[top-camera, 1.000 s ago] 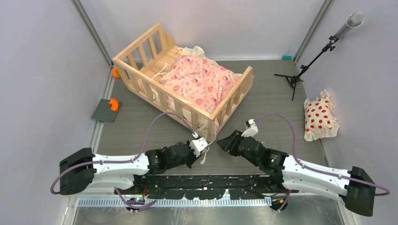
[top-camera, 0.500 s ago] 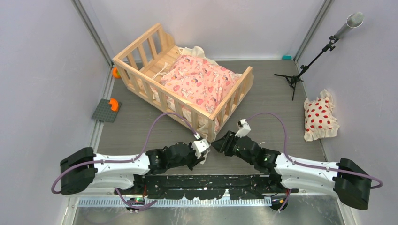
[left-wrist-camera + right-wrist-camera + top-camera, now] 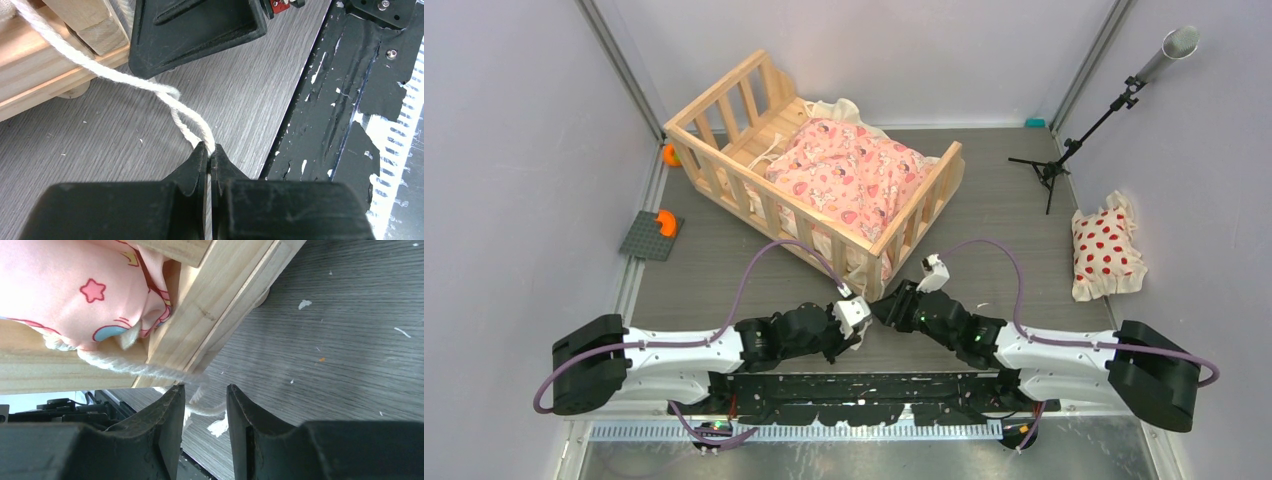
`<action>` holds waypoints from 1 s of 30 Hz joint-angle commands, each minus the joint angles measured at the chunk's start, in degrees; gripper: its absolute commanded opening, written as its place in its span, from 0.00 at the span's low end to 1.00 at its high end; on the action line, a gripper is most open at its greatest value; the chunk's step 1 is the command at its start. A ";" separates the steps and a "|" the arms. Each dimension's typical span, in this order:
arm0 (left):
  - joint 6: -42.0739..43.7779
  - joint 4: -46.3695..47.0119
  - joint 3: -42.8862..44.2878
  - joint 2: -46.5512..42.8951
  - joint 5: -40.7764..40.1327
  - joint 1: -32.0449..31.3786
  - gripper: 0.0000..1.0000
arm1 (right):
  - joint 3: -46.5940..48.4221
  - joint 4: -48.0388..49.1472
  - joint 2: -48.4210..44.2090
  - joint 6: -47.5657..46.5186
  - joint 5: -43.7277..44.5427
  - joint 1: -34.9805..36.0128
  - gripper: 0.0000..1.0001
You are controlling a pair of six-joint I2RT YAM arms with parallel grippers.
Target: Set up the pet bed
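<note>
Pet bed (image 3: 776,190) on the grey table (image 3: 994,200), both my grippers at its near corner.
My left gripper (image 3: 210,151) is clenched on the cream tie (image 3: 145,85) trailing from that corner. My right gripper (image 3: 206,392) sits just beside the same corner, fingers parted, grasping nothing. A pink cushion (image 3: 849,170) lies inside the bed.

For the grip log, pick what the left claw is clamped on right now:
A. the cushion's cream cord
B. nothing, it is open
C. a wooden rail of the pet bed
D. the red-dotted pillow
A: in the left wrist view the left claw is pinched shut on the cream cord that trails from the pet bed.
</note>
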 commanded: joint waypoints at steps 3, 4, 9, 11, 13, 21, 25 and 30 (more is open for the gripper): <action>-0.61 3.18 1.82 -0.38 1.02 0.29 0.00 | 0.42 9.07 2.81 0.61 2.36 -0.70 0.40; -0.60 3.27 1.89 -0.24 1.07 0.29 0.00 | 0.44 9.69 3.35 0.66 2.33 -0.72 0.39; -0.70 3.39 1.75 -0.38 1.27 0.28 0.00 | 0.13 11.72 5.33 1.23 3.20 -0.78 0.26; -0.70 3.14 1.73 -0.76 1.19 0.29 0.00 | -0.02 11.57 5.10 1.23 3.69 -0.81 0.18; -0.70 2.83 1.73 -1.08 0.76 0.33 0.00 | -0.34 10.63 4.14 1.57 4.64 -0.77 0.13; -5.72 3.14 2.99 -2.88 -4.27 0.33 0.00 | 0.98 -1.33 -1.71 -0.46 7.74 -0.77 0.04; -9.06 5.82 4.26 -1.97 -3.47 0.31 0.00 | 1.14 -4.31 -3.47 -0.64 7.67 -0.78 0.03; -14.04 8.61 5.49 0.66 -3.15 0.27 0.00 | 1.12 -6.16 -5.59 -0.46 6.62 -0.75 0.02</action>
